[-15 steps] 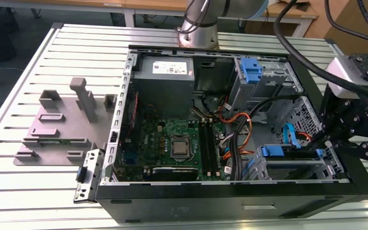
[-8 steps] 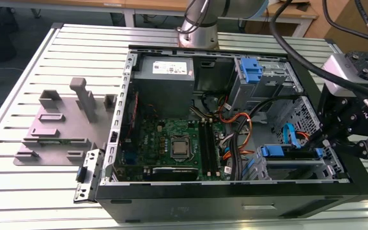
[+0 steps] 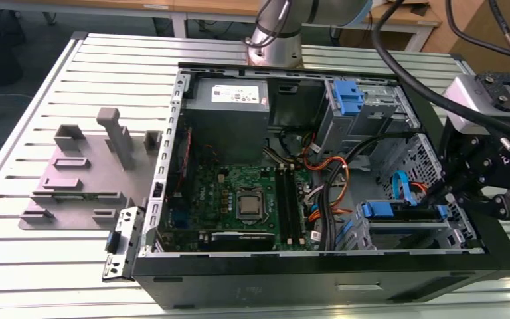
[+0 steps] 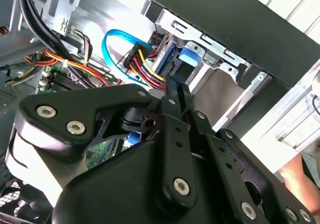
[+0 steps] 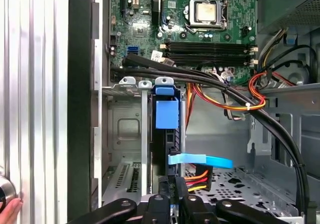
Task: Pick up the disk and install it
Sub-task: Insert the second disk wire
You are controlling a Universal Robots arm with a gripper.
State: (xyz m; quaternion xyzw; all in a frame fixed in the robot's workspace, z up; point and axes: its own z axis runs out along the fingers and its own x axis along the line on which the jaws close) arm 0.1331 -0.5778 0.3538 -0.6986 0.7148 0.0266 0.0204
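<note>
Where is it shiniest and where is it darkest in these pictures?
Exterior view: the slatted table glares pale, the computer case is shadowy inside. Second wrist view: the black hand looks dark against washed-out table. First wrist view: the processor lid gleams.

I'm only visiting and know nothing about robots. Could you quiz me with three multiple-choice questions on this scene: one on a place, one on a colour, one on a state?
1. Where is the gripper?
A. on the exterior view's left of the computer case
B. on the exterior view's right of it
C. under the table

2. What colour is the disk carrier's tab?
A. red
B. green
C. blue

3. How is the case?
A. open
B. closed
C. wrapped

Answers:
1. B, it hangs by the drive bays there.
2. C, it is blue in the first wrist view.
3. A, the motherboard lies bare.
</note>
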